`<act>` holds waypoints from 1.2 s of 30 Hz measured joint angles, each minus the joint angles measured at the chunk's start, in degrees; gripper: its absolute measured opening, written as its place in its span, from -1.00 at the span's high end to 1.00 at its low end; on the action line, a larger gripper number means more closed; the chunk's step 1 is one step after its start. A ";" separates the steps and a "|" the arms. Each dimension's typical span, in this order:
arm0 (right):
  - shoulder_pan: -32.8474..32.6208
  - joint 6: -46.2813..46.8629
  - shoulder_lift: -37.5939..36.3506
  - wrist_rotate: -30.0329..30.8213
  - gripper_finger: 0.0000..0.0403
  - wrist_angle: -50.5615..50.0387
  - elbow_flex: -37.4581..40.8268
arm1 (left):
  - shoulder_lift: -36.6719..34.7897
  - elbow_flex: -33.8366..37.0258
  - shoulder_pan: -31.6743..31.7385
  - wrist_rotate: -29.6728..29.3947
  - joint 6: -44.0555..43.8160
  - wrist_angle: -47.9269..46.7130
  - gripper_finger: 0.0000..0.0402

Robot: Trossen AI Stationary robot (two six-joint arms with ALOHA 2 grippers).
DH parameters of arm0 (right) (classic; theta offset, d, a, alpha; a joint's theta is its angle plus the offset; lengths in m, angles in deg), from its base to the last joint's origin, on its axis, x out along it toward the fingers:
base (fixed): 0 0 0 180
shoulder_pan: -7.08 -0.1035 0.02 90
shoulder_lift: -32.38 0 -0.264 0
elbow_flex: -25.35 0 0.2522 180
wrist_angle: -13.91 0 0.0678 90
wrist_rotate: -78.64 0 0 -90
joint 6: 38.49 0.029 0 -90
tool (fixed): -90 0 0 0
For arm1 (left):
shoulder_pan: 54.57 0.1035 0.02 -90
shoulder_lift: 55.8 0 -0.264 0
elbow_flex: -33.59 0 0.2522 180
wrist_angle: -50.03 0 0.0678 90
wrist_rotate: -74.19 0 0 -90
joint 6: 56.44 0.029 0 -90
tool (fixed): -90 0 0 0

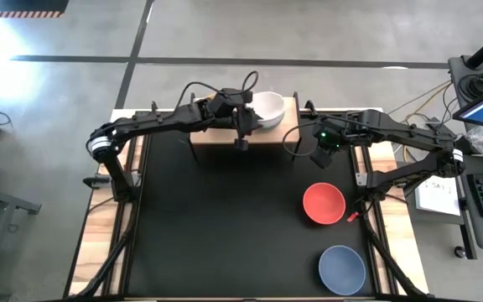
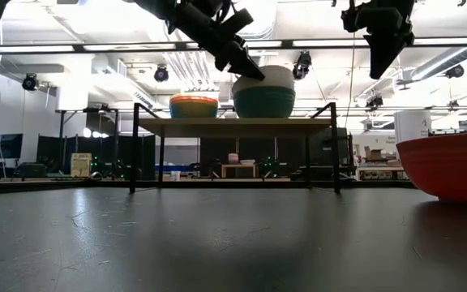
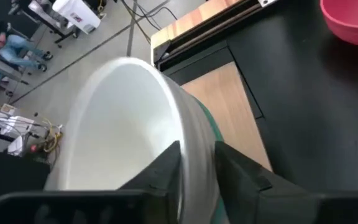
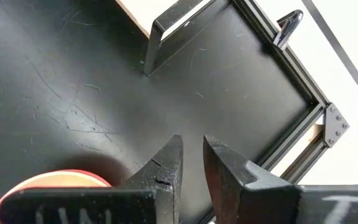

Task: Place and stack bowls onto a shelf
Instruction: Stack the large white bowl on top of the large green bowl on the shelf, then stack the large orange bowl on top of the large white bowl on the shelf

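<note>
Glossy white bowl (image 3: 123, 130) rim pinched by left pincer (image 3: 197, 165), right pincer (image 4: 191, 163) narrowly parted, idle.

Five bowls: white (image 1: 267, 108), teal (image 2: 263, 101), orange-rimmed (image 2: 194, 106), red (image 1: 323, 203), blue (image 1: 341, 269). One shelf (image 2: 233, 126). Two grippers.

You have the black tabletop (image 1: 216, 218) as the main surface, and at its far edge stands the shelf (image 2: 233, 127), a light-wood board on dark legs. On the shelf you can see, in the low view, a stack of smaller bowls (image 2: 194, 106) with an orange rim band toward one end, and beside it the teal bowl (image 2: 263, 102) with the white bowl (image 1: 267, 109) nested inside it. Directly on the tabletop lie the red bowl (image 1: 323, 203) on the right side and, nearer the front edge, the periwinkle-blue bowl (image 1: 341, 270), well apart from the shelf.
</note>
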 joint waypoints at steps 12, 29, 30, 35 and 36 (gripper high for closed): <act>0.02 0.00 0.00 -1.81 0.73 -0.72 0.00 | -1.00 -3.87 -0.34 -0.09 0.69 -2.28 0.32; -6.02 10.17 -0.02 -14.09 0.73 -1.07 1.25 | -1.03 -8.17 -6.45 13.64 -10.14 -19.49 0.34; -7.14 11.67 -0.02 -14.08 0.73 -1.05 1.56 | -1.03 -8.12 -7.26 13.65 -10.86 -20.52 0.34; -13.99 19.74 -0.02 -14.13 0.73 -0.95 5.15 | -1.03 -7.73 -12.54 14.02 -14.94 -24.85 0.34; -15.48 21.36 -0.02 -14.31 0.73 -0.89 6.12 | -1.03 -7.40 -13.89 14.02 -15.38 -25.09 0.34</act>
